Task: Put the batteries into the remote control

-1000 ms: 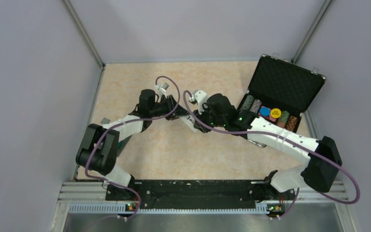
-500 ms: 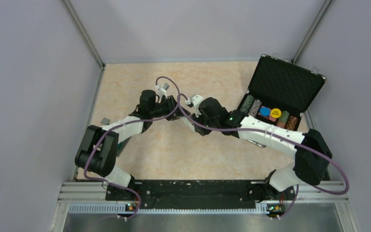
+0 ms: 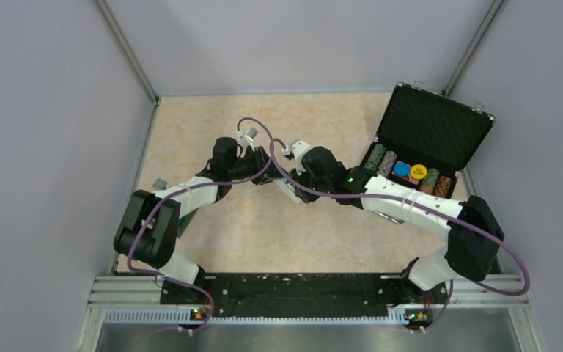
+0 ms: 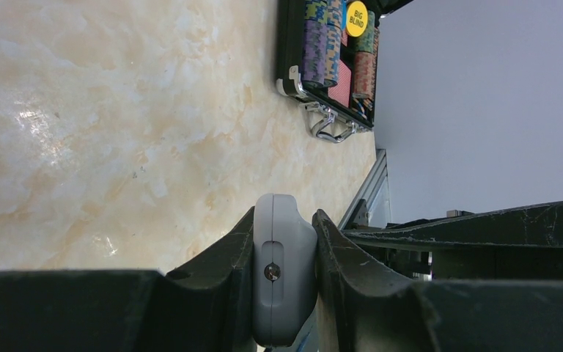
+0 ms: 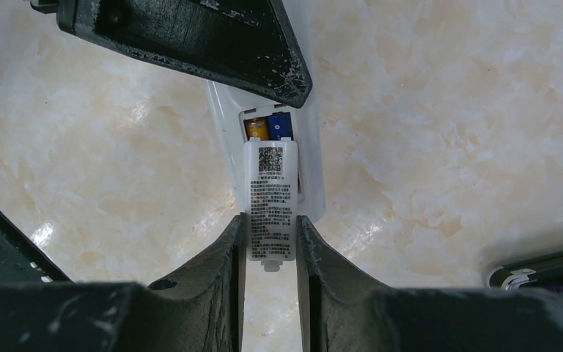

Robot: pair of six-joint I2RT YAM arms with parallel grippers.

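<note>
Remote control (image 5: pixel 312 170), white, two batteries (image 5: pixel 270 127) in its bay, clamped in left fingers (image 4: pixel 212 286); labelled cover (image 5: pixel 270 199) in right fingers (image 5: pixel 216 282).

Right arm (image 3: pixel 410 207) swung inward, elbow nearer centre; right end effector (image 3: pixel 294 183) shifted slightly left toward left end effector (image 3: pixel 267 171).

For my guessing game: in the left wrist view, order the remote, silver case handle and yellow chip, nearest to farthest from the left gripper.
1. Remote control, gripped, bottom centre.
2. Silver handle, case edge, upper middle.
3. Yellow chip, inside the case, top.
</note>
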